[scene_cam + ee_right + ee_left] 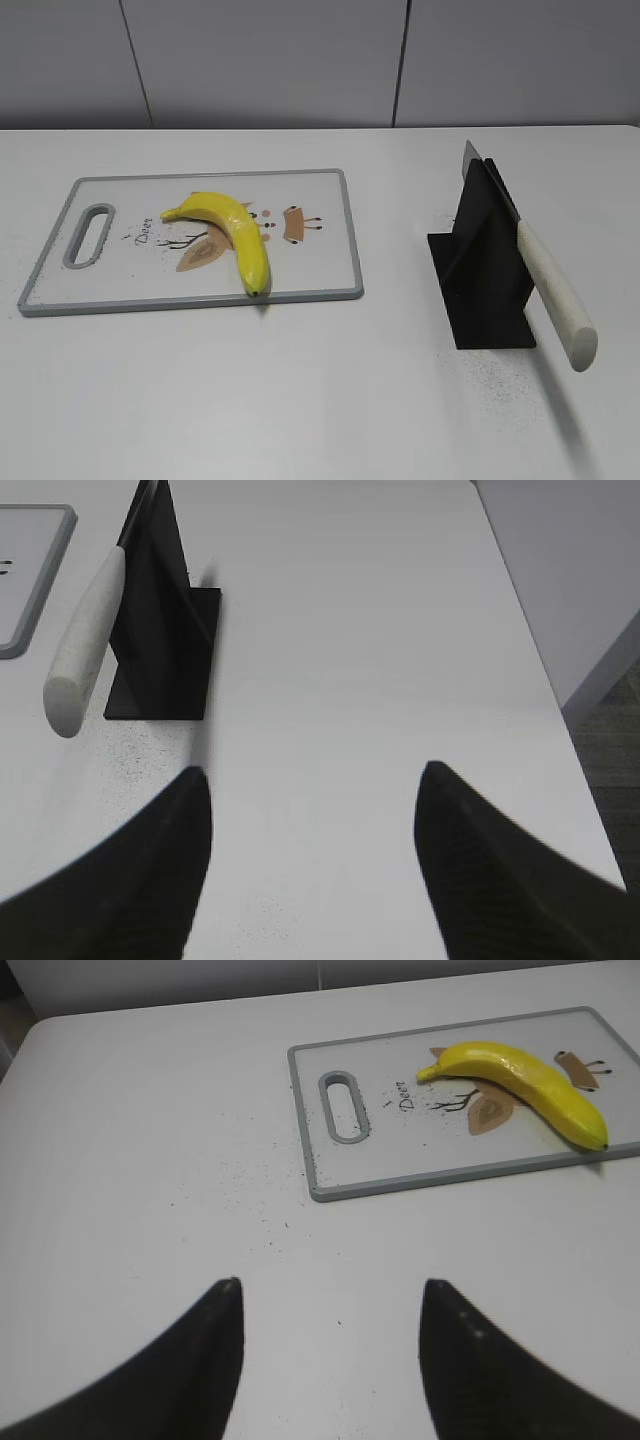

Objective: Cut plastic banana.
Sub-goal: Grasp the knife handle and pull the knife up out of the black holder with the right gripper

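Observation:
A yellow plastic banana (pixel 232 229) lies on a grey-rimmed cutting board (pixel 322 282) at the left of the table; it also shows in the left wrist view (pixel 525 1085). A knife with a white handle (pixel 556 295) rests slanted in a black stand (pixel 485 275) at the right, handle toward the front; the right wrist view shows the handle (pixel 85 640) and stand (pixel 165 630). My left gripper (pixel 330 1285) is open and empty over bare table, short of the board's handle end. My right gripper (pixel 315 770) is open and empty, right of the stand. Neither gripper shows in the exterior view.
The cutting board (pixel 330 1175) has a handle slot (pixel 343 1107) at its left end and a deer print. The table's right edge (pixel 540 670) drops to the floor beside my right gripper. Fine dark specks dot the table near the board and the stand.

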You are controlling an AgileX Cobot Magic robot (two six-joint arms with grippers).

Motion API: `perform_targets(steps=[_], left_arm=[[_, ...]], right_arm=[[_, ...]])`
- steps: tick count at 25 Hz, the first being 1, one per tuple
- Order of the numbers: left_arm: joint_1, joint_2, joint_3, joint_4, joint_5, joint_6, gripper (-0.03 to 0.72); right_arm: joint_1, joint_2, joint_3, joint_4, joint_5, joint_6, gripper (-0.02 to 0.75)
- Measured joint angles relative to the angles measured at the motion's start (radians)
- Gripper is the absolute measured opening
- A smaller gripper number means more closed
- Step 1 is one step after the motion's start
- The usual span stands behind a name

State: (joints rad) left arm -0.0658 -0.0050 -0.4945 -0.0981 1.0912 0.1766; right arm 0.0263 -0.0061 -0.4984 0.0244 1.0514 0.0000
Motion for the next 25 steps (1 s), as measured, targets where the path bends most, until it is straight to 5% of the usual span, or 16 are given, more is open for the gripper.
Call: perform_targets(steps=[16, 25], left_arm=[[0.000, 0.000, 0.000, 0.000, 0.000, 0.000, 0.544], [0.000, 0.000, 0.000, 0.000, 0.000, 0.000, 0.544]], right_arm=[[0.000, 0.005, -0.008, 0.008, 0.002, 0.000, 0.512], [0.000, 0.377, -0.161, 0.036, 0.102, 0.000, 0.512]])
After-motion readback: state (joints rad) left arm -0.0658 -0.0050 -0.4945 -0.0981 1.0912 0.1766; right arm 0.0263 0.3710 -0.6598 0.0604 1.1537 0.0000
